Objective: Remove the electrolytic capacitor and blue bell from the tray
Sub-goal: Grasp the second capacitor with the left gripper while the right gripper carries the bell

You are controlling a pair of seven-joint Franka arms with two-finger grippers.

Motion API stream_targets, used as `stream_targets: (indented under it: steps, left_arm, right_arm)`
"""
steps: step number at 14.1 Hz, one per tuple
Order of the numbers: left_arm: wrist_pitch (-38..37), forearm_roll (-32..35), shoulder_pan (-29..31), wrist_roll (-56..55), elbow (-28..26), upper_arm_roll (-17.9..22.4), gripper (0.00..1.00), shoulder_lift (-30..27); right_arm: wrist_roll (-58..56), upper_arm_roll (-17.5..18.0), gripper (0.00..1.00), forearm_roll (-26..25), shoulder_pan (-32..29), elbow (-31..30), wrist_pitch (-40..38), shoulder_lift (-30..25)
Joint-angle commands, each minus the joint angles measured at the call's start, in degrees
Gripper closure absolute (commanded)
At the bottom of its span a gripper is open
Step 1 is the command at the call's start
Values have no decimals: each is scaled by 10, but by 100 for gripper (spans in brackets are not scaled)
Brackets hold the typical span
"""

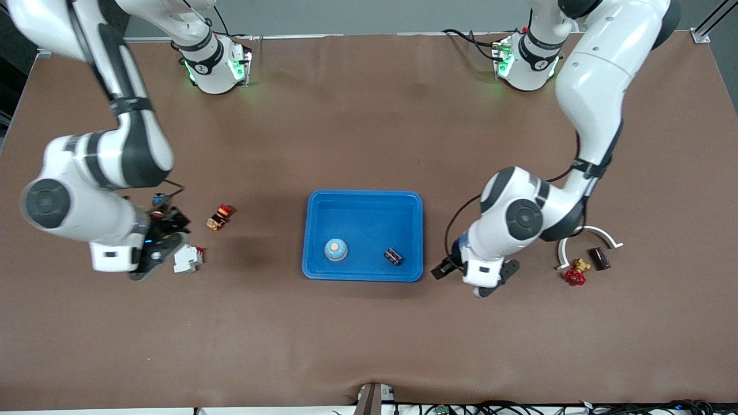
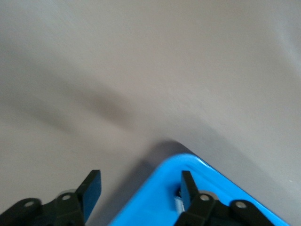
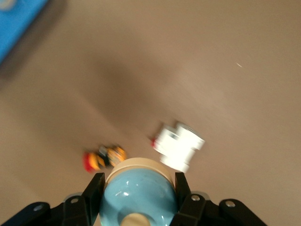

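One high camera across the table, one on each wrist.

The front view looks steeply down on the whole table (image 1: 369,346) from well off, facing both arm bases. The left wrist view looks down past the parted left gripper (image 2: 140,190), close over bare table and a corner of the blue tray (image 2: 207,183) beneath it, which the front view also shows. The right wrist view looks past the right gripper (image 3: 138,190), clamped on a blue bell (image 3: 136,197), at the white block (image 3: 178,147) and red-yellow button (image 3: 104,158) near it, both shared with the front view.
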Motion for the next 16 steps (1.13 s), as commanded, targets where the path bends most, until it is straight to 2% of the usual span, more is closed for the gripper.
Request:
stream_targets:
  steps: [1, 6, 14, 15, 16]
  left_arm:
    - [48, 8, -46, -55, 26, 20, 26, 34]
    - [77, 7, -143, -124, 54, 77, 29, 65]
    - [98, 9, -179, -127, 51, 99, 43, 87]
    - [98, 10, -179, -127, 50, 98, 56, 85]
    - [98, 10, -179, -127, 49, 98, 74, 82]
  right_arm:
    - [-96, 13, 53, 2, -55, 11, 8, 20]
    - [-193, 13, 53, 2, -111, 11, 79, 79]
    - [-239, 15, 52, 16, -126, 11, 165, 153]
    - [-242, 15, 52, 19, -126, 11, 167, 156]
    - [-243, 15, 52, 19, -125, 11, 172, 159]
